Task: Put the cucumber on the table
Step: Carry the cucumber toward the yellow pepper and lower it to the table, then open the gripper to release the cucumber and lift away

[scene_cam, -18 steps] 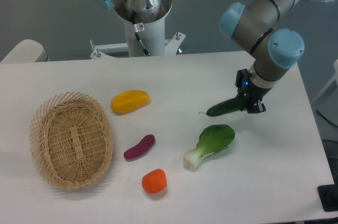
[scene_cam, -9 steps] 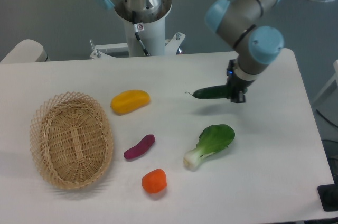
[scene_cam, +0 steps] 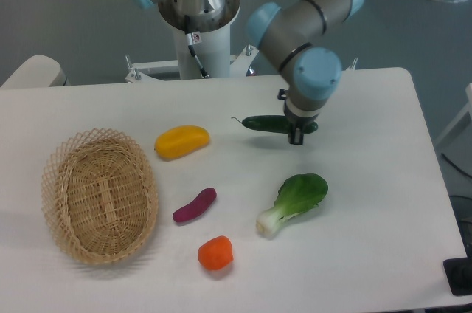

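The dark green cucumber (scene_cam: 263, 123) lies level in my gripper (scene_cam: 297, 130), its thin stem pointing left. The gripper is shut on its right end and holds it a little above the white table (scene_cam: 221, 99), whose shadow shows just below the cucumber. The arm reaches down from the upper middle of the view. The cucumber hangs over the middle of the table's far half, to the right of the yellow piece.
A wicker basket (scene_cam: 99, 195) stands at the left. A yellow vegetable (scene_cam: 181, 142), a purple eggplant-like piece (scene_cam: 195, 205), an orange piece (scene_cam: 215, 252) and a leafy bok choy (scene_cam: 293, 201) lie on the table. The robot's base column (scene_cam: 199, 32) stands at the back.
My gripper has carried the cucumber to the left and toward the back, away from the bok choy, and turned it level.
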Robot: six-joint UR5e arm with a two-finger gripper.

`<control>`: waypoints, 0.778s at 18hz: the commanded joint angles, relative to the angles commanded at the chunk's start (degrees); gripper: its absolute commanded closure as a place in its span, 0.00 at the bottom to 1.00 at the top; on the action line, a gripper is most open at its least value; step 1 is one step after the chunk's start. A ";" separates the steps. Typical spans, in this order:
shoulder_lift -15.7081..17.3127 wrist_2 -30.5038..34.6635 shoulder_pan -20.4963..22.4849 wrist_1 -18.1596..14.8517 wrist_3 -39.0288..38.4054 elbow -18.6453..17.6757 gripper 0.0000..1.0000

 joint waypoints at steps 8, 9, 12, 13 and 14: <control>0.44 -0.26 -0.35 3.96 -0.88 -5.37 0.47; 0.53 -0.26 -0.35 3.96 -0.88 -5.72 0.41; 0.71 -0.70 -0.35 4.05 -2.28 -5.99 0.00; 0.79 -1.05 -0.35 4.05 -3.15 -5.90 0.00; 0.79 -1.84 -0.27 4.05 -3.60 -5.72 0.00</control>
